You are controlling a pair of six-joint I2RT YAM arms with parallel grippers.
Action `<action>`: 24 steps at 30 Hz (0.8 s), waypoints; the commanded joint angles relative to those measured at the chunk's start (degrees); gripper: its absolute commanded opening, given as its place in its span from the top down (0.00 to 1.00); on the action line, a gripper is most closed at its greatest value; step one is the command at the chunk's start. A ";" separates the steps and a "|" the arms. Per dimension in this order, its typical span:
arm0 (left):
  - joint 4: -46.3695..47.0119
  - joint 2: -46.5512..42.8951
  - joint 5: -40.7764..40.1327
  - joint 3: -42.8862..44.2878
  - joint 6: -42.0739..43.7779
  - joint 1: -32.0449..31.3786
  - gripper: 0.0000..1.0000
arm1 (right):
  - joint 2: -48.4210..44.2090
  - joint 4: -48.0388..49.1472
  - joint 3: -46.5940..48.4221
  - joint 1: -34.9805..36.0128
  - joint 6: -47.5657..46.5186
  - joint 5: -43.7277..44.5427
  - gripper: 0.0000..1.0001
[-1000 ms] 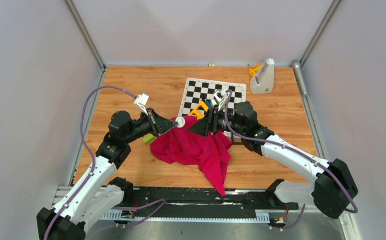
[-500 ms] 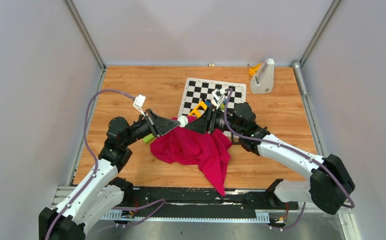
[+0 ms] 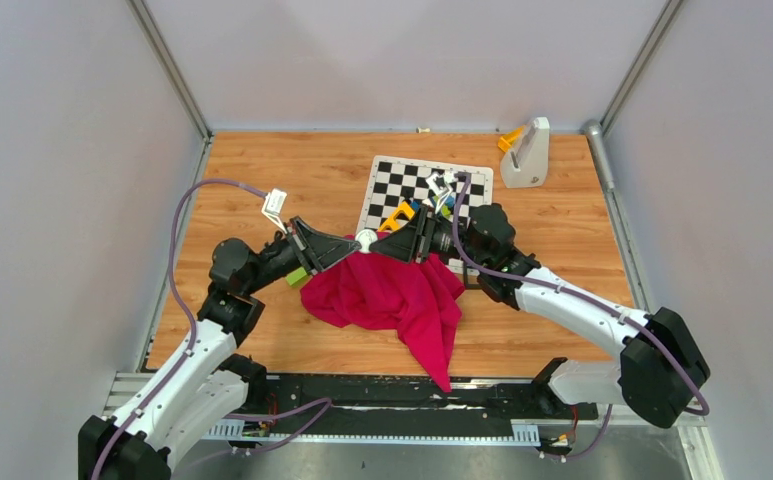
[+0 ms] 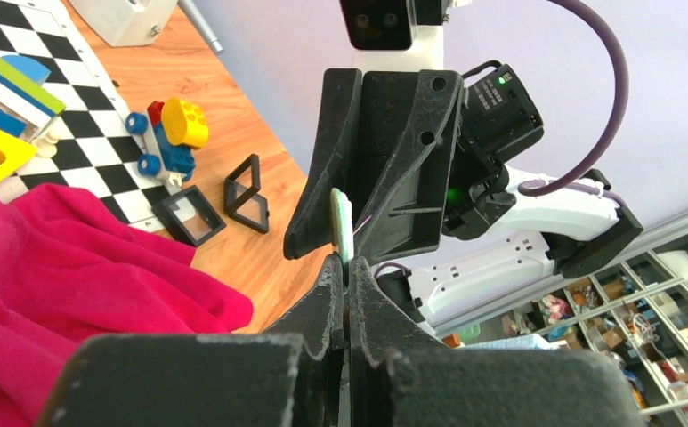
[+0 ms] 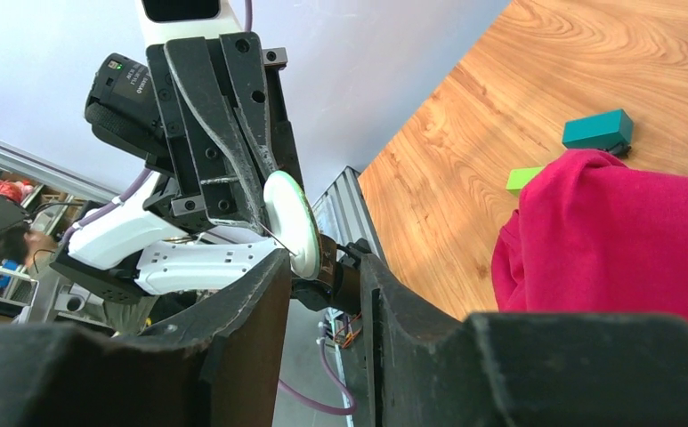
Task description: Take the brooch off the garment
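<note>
The brooch (image 3: pixel 364 239) is a small pale disc, held in the air just above the far edge of the magenta garment (image 3: pixel 392 295). My left gripper (image 3: pixel 356 243) is shut on it. In the left wrist view the brooch (image 4: pixel 343 227) stands edge-on above my closed fingertips (image 4: pixel 335 276). My right gripper (image 3: pixel 382 245) faces it tip to tip and is open. In the right wrist view the brooch (image 5: pixel 291 222) sits just beyond the gap of my right gripper (image 5: pixel 322 262), close to one fingertip. The garment (image 5: pixel 625 240) lies crumpled on the table.
A chequered board (image 3: pixel 432 180) lies behind the garment, with a yellow toy (image 3: pixel 397 215) and a toy car (image 4: pixel 166 133) on it. Black square frames (image 4: pixel 193 213) lie beside it. A green block (image 3: pixel 297 277), a teal block (image 5: pixel 598 131) and a white stand (image 3: pixel 527 155) are nearby.
My right gripper has moved left up to the brooch. My left gripper has edged right with the brooch still in it. The garment has not moved.
</note>
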 commanded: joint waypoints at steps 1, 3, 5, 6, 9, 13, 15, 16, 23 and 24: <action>5.63 -0.43 1.48 -0.46 -1.74 0.24 1.00 | -1.53 4.17 1.81 0.15 1.02 -1.34 0.63; 6.36 -0.33 1.56 -0.62 -2.20 0.16 1.00 | -1.85 4.49 1.70 0.21 1.05 -1.55 0.60; 7.15 -0.31 1.65 -0.68 -2.72 0.23 1.00 | -2.44 4.95 1.29 0.16 1.00 -1.55 0.59; 7.41 -0.31 1.73 -0.65 -3.07 0.24 1.00 | -2.72 5.44 0.99 0.24 1.08 -1.55 0.59; 8.51 -0.23 2.12 -0.49 -3.64 0.24 1.00 | -3.70 6.75 0.37 0.24 1.50 -1.87 0.59; 8.85 -0.16 2.36 -0.26 -4.05 0.24 1.00 | -4.08 7.54 0.66 0.18 1.92 -2.63 0.58; 9.02 -0.18 2.35 -0.26 -4.25 0.20 1.00 | -4.22 7.63 0.86 0.21 2.23 -2.81 0.58; 9.20 -0.15 2.39 -0.30 -4.33 0.22 1.00 | -4.22 7.56 1.00 0.19 2.31 -2.74 0.58; 10.91 -0.05 2.88 -0.34 -5.62 0.24 1.00 | -3.71 7.80 1.32 0.19 2.75 -3.04 0.63; 11.27 0.04 3.11 -0.34 -5.72 0.24 1.00 | -3.62 7.80 1.40 0.19 2.77 -3.04 0.64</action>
